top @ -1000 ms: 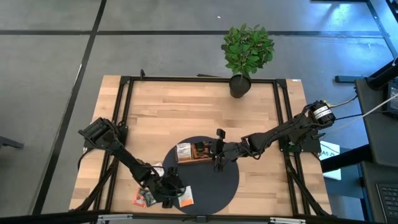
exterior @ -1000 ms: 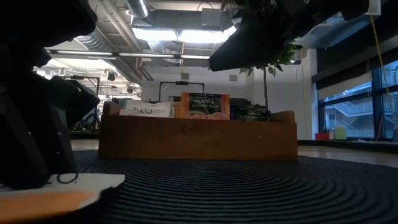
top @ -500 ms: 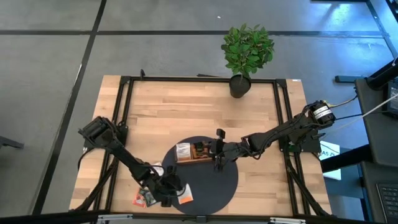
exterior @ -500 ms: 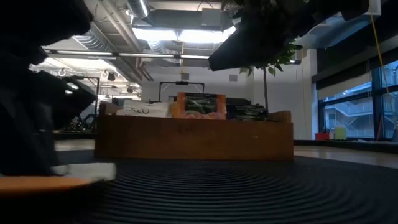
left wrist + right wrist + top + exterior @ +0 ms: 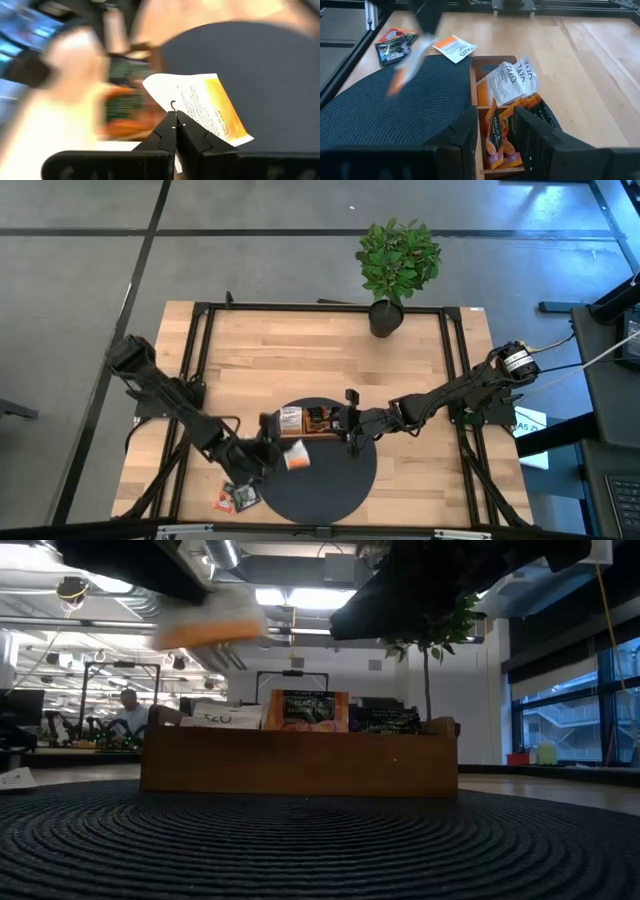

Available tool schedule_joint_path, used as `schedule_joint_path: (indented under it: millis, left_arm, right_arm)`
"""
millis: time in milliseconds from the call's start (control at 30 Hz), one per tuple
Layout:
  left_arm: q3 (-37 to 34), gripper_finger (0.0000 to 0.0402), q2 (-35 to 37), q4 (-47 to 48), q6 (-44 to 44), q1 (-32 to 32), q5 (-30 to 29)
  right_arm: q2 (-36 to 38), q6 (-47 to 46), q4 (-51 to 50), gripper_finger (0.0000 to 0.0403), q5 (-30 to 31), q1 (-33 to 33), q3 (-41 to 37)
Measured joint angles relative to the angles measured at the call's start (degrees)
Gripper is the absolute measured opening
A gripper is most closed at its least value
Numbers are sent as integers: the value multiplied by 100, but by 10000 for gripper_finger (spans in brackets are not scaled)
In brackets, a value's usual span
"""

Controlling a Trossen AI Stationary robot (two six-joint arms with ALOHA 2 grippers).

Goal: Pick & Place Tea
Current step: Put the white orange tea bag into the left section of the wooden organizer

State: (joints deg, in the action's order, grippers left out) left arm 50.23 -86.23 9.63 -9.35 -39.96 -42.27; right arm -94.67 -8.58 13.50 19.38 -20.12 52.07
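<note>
My left gripper hangs above the dark round mat, near and left of the wooden tray. It is shut on a white-and-orange tea sachet, which shows as a blur high in the low view. The tray stands on the mat. In it, white, orange and dark sachets stand on edge. My right gripper is above the tray's right end, part open. My left gripper pinches the sachet's white edge between its two shut fingertips. The fingers slant down. The sachet sticks out past them, lifted clear of the mat. My right gripper has one finger outside the tray's long wall and the other over its inside. The fingers come slanting down from the table's right and hang above it without touching it. The tray stands flat on the mat.
Loose sachets lie on the wood off the mat's near left: an orange-and-white one and red and dark ones. A potted plant stands at the far edge. A black frame rail runs round the table.
My left gripper has taken hold of the white-and-orange sachet at the mat's near-left edge. It has risen, rolling, and gone toward the tray. The sachet lay flat and now hangs clear of the mat. The tray has slid slightly toward the table's left.
</note>
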Motion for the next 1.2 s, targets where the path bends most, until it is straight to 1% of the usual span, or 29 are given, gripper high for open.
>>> schedule_joint_path:
  millis: [67,100,133,200,233,300,467,600,767,1000,1200]
  left_arm:
    - [70,3,138,357,597,144,-342]
    - [84,3,182,473,875,221,-407]
    - [84,3,212,525,1069,312,-399]
    - [91,3,213,626,1251,517,-132]
    - [89,3,183,734,1248,614,16]
    - [84,3,82,925,1184,782,128]
    - [84,3,-121,1151,1254,972,-123]
    - [84,3,-231,1160,1282,976,-7]
    - [84,3,-212,1340,1484,843,-28]
    - [93,3,-206,1261,1375,808,571]
    - [93,3,-211,1270,1293,823,604]
  right_arm:
    - [0,2,-9,126,0,0,0]
    - [0,4,-18,126,0,0,0]
    - [0,4,-31,126,0,0,0]
    - [0,0,-75,126,0,0,0]
    - [0,-2,-87,126,0,0,0]
    - [0,-2,-141,126,2,0,0]
    - [0,2,-181,127,0,0,0]
    - [0,-2,-208,127,1,0,0]
    - [0,-7,-219,127,2,0,0]
    - [0,0,-221,127,4,0,0]
    - [0,-11,-219,127,4,0,0]
